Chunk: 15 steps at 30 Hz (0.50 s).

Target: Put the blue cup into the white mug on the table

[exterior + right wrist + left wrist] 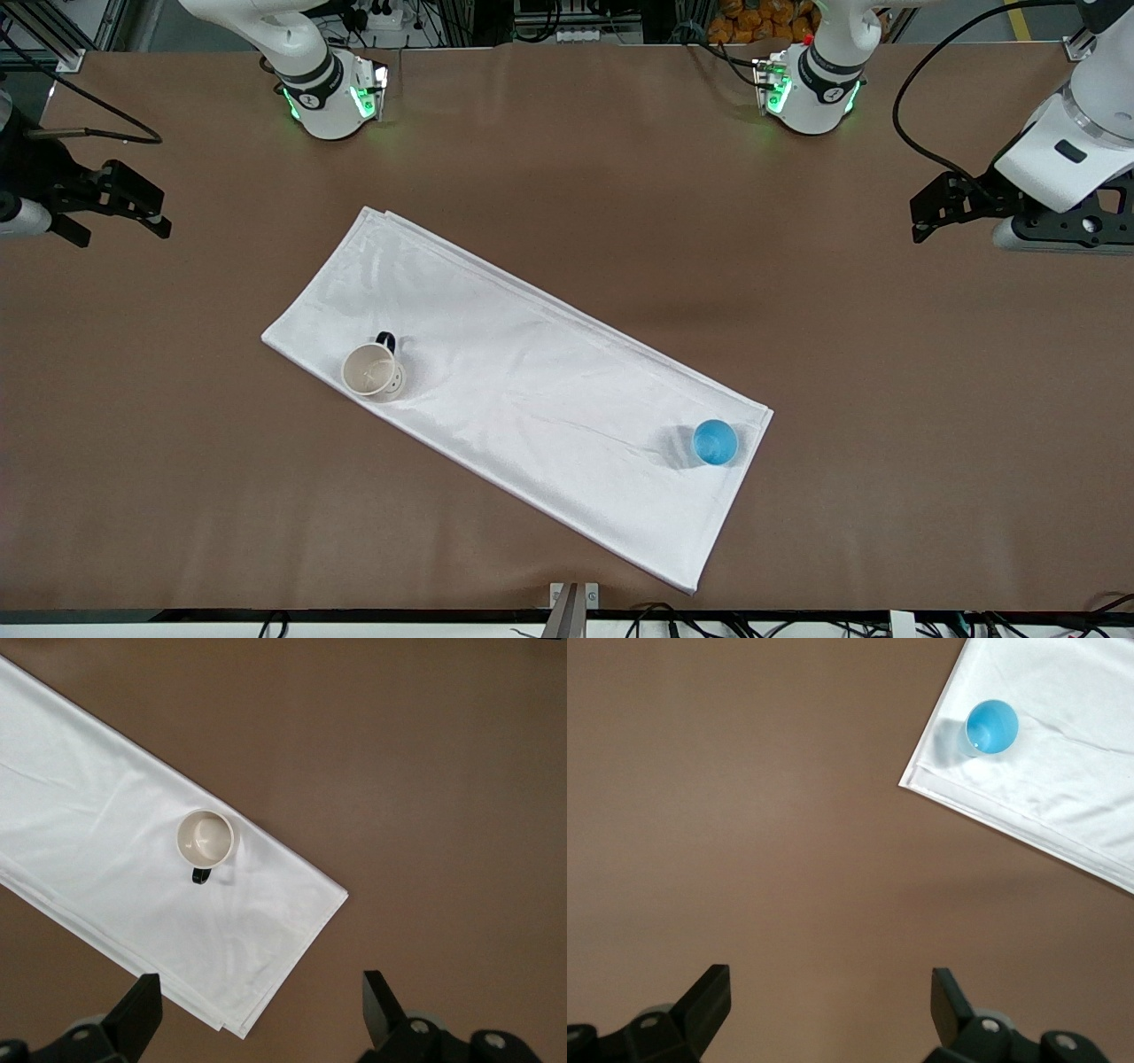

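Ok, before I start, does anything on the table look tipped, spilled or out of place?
Nothing tipped or spilled. The white mug and blue cup both stand upright at either end of the cloth. The only oddity: the cloth lies askew, diagonal to the table edges, with slight wrinkles.

White mug [373, 369] side marks too small; both arms edge-cropped.
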Tool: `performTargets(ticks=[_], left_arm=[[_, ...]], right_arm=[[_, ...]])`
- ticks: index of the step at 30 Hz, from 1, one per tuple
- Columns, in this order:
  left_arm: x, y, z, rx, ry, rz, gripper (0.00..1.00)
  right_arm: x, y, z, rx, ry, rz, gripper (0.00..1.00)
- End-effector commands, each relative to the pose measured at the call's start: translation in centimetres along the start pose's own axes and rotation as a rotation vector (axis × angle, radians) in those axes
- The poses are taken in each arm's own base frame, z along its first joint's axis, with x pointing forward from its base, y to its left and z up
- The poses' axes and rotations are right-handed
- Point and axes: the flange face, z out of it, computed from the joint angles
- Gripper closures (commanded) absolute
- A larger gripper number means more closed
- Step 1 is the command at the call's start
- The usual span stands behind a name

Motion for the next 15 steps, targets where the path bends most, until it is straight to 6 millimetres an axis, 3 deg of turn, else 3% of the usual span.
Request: performTargets(ticks=[1, 6, 9, 15], left_arm=[[0.1, -0.2, -0.5, 0.016, -0.006, 0.021, 0.00], [0.3, 0.0, -0.1, 0.008, -0.013, 0.022, 0.00], [1.7, 0.3, 0.0, -0.002, -0.005, 0.006, 0.00], [3.8, 2.1, 2.7, 0.011, -0.045, 0.024, 0.00]], right_arm=[[0.5, -0.5, -0.3, 0.019, 0.006, -0.008, 0.00], [0.6, -0.6, -0.4, 0.020, 0.011, -0.010, 0.00], [0.5, -0.5, -0.5, 0.019, 0.012, -0.010, 0.00], [0.4, -0.6, -1.0, 0.019, 0.017, -0.009, 0.00]])
